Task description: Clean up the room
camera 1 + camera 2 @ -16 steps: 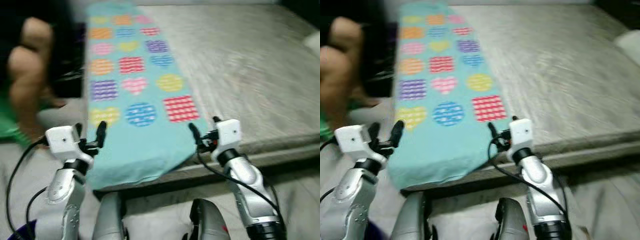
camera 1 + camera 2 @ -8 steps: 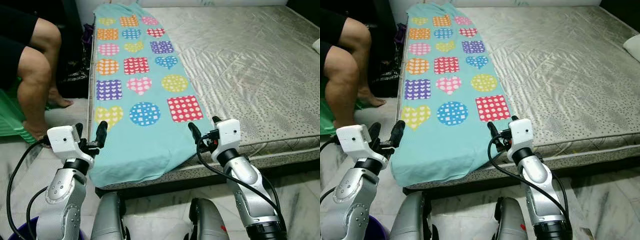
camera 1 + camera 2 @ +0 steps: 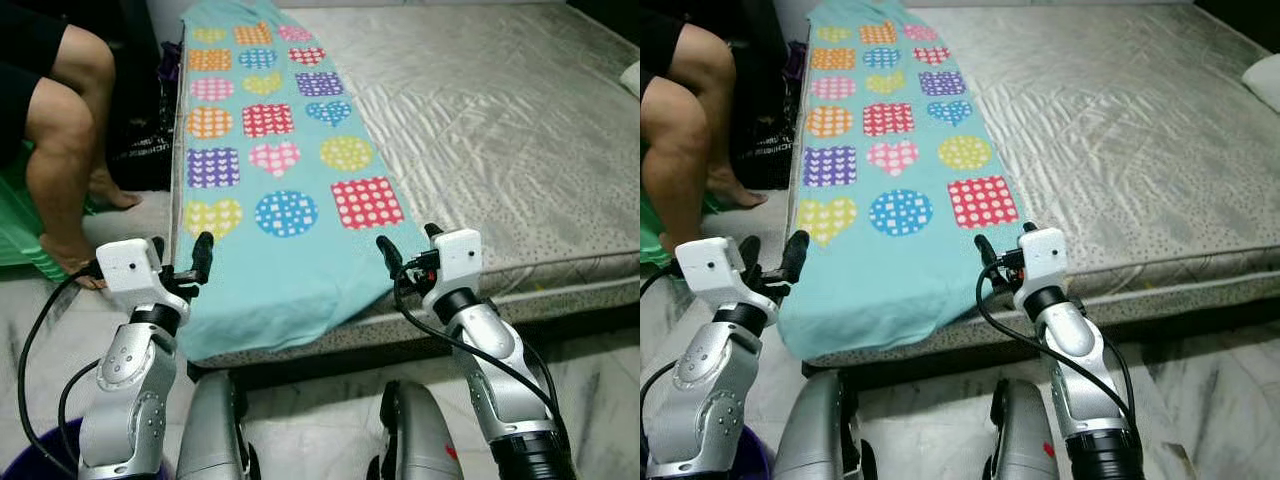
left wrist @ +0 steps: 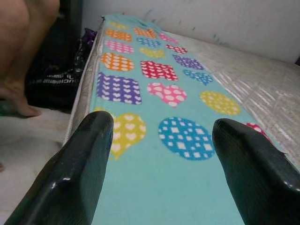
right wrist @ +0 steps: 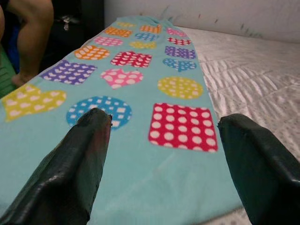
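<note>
A turquoise blanket (image 3: 270, 170) printed with coloured hearts, squares and circles lies flat along the left strip of a grey mattress (image 3: 500, 130). Its near end hangs over the mattress edge. My left gripper (image 3: 180, 262) hovers open at the blanket's near left corner, with nothing between its fingers (image 4: 89, 154). My right gripper (image 3: 408, 245) is open just above the near right edge of the blanket, also holding nothing. In the right wrist view the red dotted square (image 5: 183, 126) lies between the fingers (image 5: 89, 145), further off.
A person's bare legs (image 3: 60, 110) are at the left beside the bed, on something green (image 3: 20, 235). A black bag (image 3: 140, 150) sits on the floor by the bed. A purple bucket (image 3: 30, 462) is at the bottom left. A white pillow (image 3: 632, 78) lies at the far right.
The blurred picture has sharpened and shifted a little, so the camera has moved. Both arms hold the same pose with open fingers, and the blanket lies as before.
</note>
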You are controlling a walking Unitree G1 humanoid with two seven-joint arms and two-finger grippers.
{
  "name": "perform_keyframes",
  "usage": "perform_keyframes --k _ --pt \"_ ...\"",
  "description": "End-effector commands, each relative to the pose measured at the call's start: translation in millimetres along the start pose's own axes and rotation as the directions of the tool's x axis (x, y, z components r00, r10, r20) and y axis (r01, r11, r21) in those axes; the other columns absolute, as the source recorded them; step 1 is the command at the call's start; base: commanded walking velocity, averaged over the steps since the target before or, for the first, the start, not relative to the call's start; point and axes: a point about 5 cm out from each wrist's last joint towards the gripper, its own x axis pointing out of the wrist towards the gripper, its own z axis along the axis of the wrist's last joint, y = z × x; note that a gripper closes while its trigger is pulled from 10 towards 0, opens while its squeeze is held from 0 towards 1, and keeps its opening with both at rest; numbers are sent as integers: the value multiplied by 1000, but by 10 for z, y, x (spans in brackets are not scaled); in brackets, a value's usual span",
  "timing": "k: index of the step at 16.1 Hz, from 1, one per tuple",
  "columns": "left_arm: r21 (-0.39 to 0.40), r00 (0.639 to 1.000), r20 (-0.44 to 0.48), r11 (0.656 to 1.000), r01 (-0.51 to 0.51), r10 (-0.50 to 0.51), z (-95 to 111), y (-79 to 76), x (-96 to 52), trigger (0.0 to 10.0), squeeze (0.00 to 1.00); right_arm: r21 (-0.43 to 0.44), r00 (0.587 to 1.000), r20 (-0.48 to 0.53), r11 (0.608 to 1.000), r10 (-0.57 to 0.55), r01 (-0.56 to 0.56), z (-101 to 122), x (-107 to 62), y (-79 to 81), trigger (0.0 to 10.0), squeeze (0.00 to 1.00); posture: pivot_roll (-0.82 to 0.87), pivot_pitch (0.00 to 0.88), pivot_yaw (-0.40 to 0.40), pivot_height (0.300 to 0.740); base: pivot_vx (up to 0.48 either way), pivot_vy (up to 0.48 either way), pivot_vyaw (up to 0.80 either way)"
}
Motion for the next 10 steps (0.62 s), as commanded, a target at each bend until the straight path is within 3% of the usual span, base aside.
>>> perform_keyframes --k 1,5,10 --pt "11 1000 -9 1000 -12 12 -22 29 -40 10000 0 5 1000 -3 1000 -5 5 -28 -44 -18 10000 0 -57 129 -27 532 0 0 0" --pt "12 1000 -11 1000 -19 19 -29 29 -67 10000 0 7 1000 -8 1000 10 -10 -45 -59 11 10000 0 -49 135 -34 512 0 0 0" --pt "22 999 6 999 -38 38 -7 46 -53 10000 0 11 1000 13 1000 26 -26 30 77 8 10000 0 -41 120 -44 512 0 0 0"
